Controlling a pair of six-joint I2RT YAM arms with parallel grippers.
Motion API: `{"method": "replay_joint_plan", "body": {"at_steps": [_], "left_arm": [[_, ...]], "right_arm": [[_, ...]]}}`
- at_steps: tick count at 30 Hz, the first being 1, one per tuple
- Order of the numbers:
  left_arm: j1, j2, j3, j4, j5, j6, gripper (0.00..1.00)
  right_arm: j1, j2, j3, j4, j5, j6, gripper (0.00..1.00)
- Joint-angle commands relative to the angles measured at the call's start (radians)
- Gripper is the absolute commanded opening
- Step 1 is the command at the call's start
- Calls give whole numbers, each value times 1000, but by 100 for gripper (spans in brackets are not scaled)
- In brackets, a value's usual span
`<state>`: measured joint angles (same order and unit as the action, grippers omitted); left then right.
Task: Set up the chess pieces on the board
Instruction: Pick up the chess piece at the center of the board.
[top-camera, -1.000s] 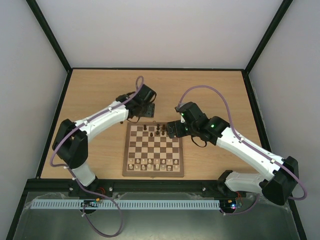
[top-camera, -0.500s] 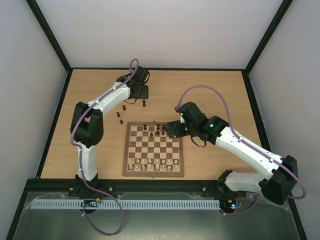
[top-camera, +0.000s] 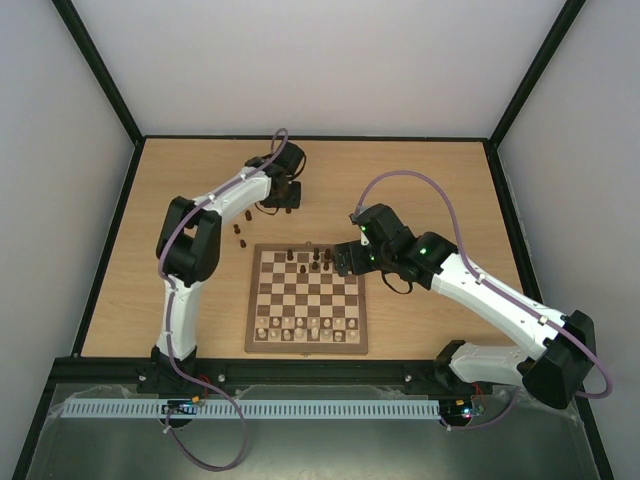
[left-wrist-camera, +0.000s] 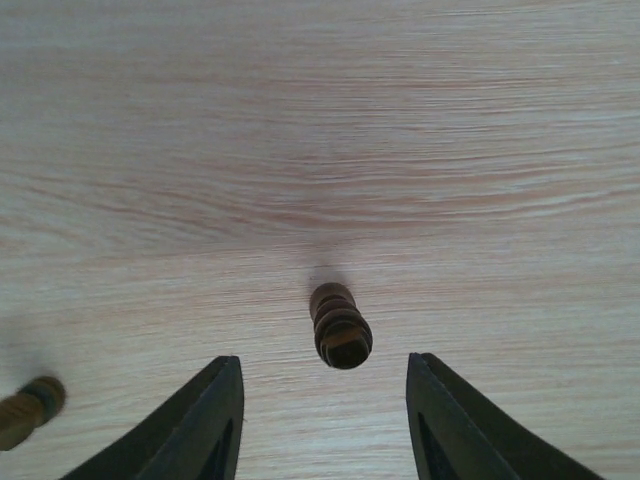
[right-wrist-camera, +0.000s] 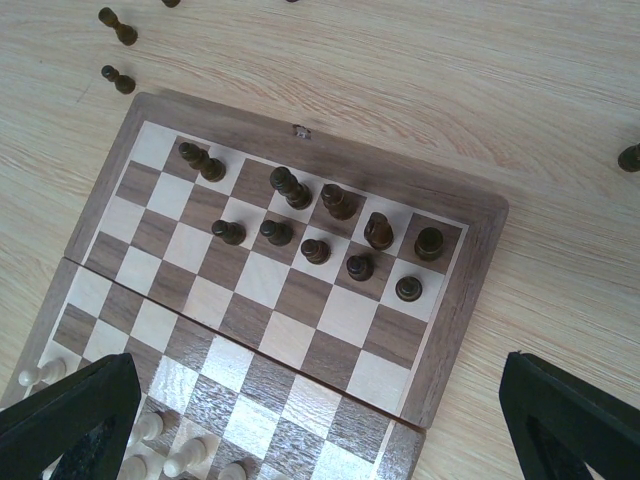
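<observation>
The board (top-camera: 307, 345) lies mid-table, and its frame shows in the right wrist view (right-wrist-camera: 470, 300). Several dark chess pieces (right-wrist-camera: 315, 250) stand on its far two rows. Three loose dark pieces (top-camera: 241, 229) stand on the table left of the board's far corner. My left gripper (top-camera: 286, 198) is open over the far table. A single dark piece (left-wrist-camera: 340, 326) stands just ahead of and between its fingertips (left-wrist-camera: 225, 375), untouched. My right gripper (top-camera: 345, 262) is open and empty above the board's far right part, and its wide-spread tips show in the right wrist view (right-wrist-camera: 318, 380).
Cream pieces (top-camera: 305, 330) fill the board's near rows. Another dark piece (left-wrist-camera: 28, 408) stands at the left edge of the left wrist view. One dark piece (right-wrist-camera: 630, 157) stands on the table right of the board. Black frame posts edge the table.
My left arm swung from the board's far left corner out to the far table and now hovers at a loose dark piece. The right arm has not moved.
</observation>
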<state>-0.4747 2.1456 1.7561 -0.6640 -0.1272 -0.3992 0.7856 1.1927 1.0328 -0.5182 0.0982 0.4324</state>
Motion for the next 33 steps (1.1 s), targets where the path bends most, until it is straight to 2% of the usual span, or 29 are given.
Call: {"method": "replay_joint_plan", "body": {"at_steps": [1,5,12,18,21,29,33], "left_arm": [[2,40,46,-8,28,14,45],[3,52,54,-9,31,18,37],[5,73,63,-11,35,22,29],[7,79,64,-12,35,23,14],[7,74,60,-14,34,23,10],[6,-34,-23,-1,17,18,7],[-3,-145,-109,17,10,9,6]], "right_arm": [[-4,8,-11,-23,14,-7,99],[-2,7,-11,-26,15,-7,99],[-3,8,-11,-24,14,-6,99],[-3,8,-11,-22,11,-7,99],[-3,9,-12,-22,8,-7,99],[-3,20,-6,-21,10,-7,99],[-3,40,10,-23,4,-9,93]]}}
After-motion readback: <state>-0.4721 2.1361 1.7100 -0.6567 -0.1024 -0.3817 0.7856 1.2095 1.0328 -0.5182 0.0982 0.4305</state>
